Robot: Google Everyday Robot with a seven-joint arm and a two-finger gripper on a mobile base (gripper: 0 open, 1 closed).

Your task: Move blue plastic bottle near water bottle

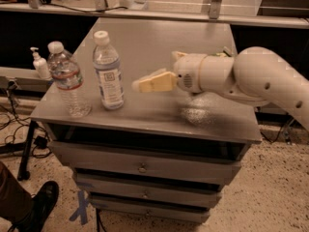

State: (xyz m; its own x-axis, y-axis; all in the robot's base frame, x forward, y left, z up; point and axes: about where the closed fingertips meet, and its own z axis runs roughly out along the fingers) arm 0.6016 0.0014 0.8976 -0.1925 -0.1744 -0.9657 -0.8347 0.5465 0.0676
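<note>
Camera view gives me the blue plastic bottle (108,71) standing upright on the grey counter (193,42), toward its front left. Its long axis is vertical, with the white cap up and the base flat on the surface. Its tall white label with the small dark square mark faces the camera.

The water bottle (67,81) is also upright with its cap up, just beside the blue plastic bottle on that bottle's left as I see it. It sits a little nearer the counter's left edge. I see a narrow gap between the two, so they are not touching.

My end effector (137,85) hovers low over the counter on the other side of the blue plastic bottle. Its tip points at the label, near it but clear of it. It holds nothing, and I cannot tell how far open it is from this side-on angle.

A small white pump bottle (38,65) stands off the counter, behind the water bottle. A dark shoe (41,202) shows on the floor at lower left.
</note>
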